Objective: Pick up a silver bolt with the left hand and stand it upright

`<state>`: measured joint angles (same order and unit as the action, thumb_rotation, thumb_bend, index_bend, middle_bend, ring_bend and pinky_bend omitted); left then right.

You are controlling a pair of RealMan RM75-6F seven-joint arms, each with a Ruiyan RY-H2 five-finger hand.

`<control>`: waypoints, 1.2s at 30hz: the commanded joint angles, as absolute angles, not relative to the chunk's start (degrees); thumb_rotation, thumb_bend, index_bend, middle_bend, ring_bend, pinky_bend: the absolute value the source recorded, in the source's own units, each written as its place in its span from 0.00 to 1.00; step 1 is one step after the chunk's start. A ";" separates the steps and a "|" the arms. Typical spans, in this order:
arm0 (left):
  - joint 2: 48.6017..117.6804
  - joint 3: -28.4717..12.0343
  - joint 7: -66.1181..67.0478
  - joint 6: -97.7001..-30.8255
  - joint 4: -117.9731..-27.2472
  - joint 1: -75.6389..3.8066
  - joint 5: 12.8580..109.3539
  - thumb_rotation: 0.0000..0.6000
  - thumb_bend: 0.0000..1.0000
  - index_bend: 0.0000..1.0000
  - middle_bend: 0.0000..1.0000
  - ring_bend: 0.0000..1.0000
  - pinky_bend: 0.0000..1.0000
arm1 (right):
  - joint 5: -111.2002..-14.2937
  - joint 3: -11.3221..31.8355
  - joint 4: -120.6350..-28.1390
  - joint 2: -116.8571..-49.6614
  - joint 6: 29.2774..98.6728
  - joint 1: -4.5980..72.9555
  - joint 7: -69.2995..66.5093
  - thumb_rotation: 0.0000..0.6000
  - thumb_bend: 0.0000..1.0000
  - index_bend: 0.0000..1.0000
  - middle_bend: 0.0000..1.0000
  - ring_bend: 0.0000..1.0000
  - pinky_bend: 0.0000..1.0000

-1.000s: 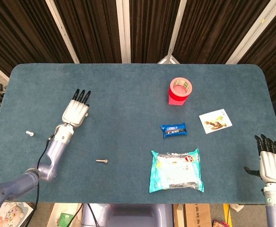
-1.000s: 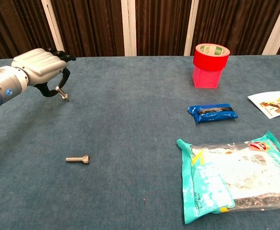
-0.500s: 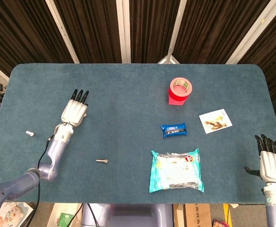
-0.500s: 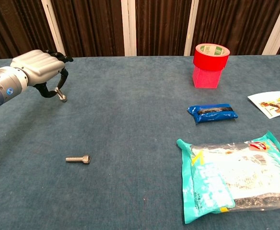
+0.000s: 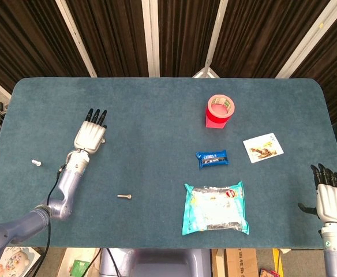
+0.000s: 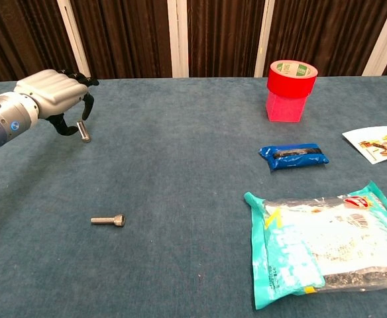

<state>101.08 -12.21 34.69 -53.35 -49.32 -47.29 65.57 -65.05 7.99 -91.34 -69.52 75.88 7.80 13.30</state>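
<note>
My left hand (image 5: 90, 137) hovers over the left part of the table, palm down. In the chest view the left hand (image 6: 51, 94) pinches a silver bolt (image 6: 83, 131) between thumb and a finger; the bolt hangs almost upright below the palm, and I cannot tell whether its lower end touches the cloth. The head view shows only an end of this bolt at the hand's right edge. A second silver bolt (image 6: 108, 220) lies flat on the table (image 5: 157, 109), nearer the front edge, also seen as the lying bolt (image 5: 124, 197). My right hand (image 5: 332, 199) hovers at the table's front right corner, fingers straight, holding nothing.
A red tape roll (image 5: 220, 111) stands on a red holder at the back. A blue packet (image 5: 212, 158), a teal snack bag (image 5: 215, 208) and a picture card (image 5: 263, 147) lie to the right. A small white piece (image 5: 36, 163) sits near the left edge.
My left hand has drifted slightly leftward. The bolt in it has swung from tilted to nearly upright. The right hand and the lying bolt stay put.
</note>
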 commanded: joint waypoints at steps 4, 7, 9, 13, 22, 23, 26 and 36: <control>100.81 -12.53 34.14 -53.29 -49.94 -47.26 65.21 1.00 0.38 0.28 0.00 0.00 0.00 | -64.98 8.04 -91.29 -69.60 75.88 7.81 13.27 1.00 0.00 0.08 0.00 0.00 0.00; 100.13 -13.47 33.01 -54.09 -51.86 -47.21 64.94 1.00 0.38 0.28 0.00 0.00 0.00 | -65.07 7.97 -91.25 -69.68 75.83 7.84 13.27 1.00 0.00 0.08 0.00 0.00 0.00; 99.16 -14.84 30.39 -55.84 -54.70 -47.16 65.39 1.00 0.38 0.29 0.00 0.00 0.00 | -65.10 7.98 -91.23 -69.68 75.80 7.86 13.23 1.00 0.00 0.08 0.00 0.00 0.00; 95.44 -17.76 26.57 -59.15 -64.31 -46.04 64.96 1.00 0.36 0.30 0.00 0.00 0.00 | -65.21 8.05 -91.14 -69.69 76.02 7.84 13.23 1.00 0.00 0.09 0.00 0.00 0.00; 80.91 -16.73 34.12 -63.25 -95.79 -37.66 54.64 1.00 0.34 0.32 0.00 0.00 0.00 | -65.22 8.11 -91.58 -69.84 76.76 7.64 13.75 1.00 0.00 0.09 0.00 0.00 0.00; 78.59 -15.64 34.96 -63.69 -99.47 -36.54 54.12 1.00 0.34 0.33 0.00 0.00 0.00 | -65.23 8.04 -91.67 -69.85 76.79 7.61 13.90 1.00 0.00 0.09 0.00 0.00 0.00; 74.55 -13.97 34.92 -63.74 -105.85 -34.55 52.14 1.00 0.34 0.34 0.00 0.00 0.00 | -65.25 8.05 -91.89 -69.80 77.08 7.51 14.11 1.00 0.00 0.09 0.00 0.00 0.00; 67.05 -8.05 36.15 -64.65 -116.84 -31.01 48.30 1.00 0.37 0.37 0.00 0.00 0.00 | -65.48 8.21 -92.46 -69.45 77.70 7.26 13.88 1.00 0.00 0.09 0.00 0.00 0.00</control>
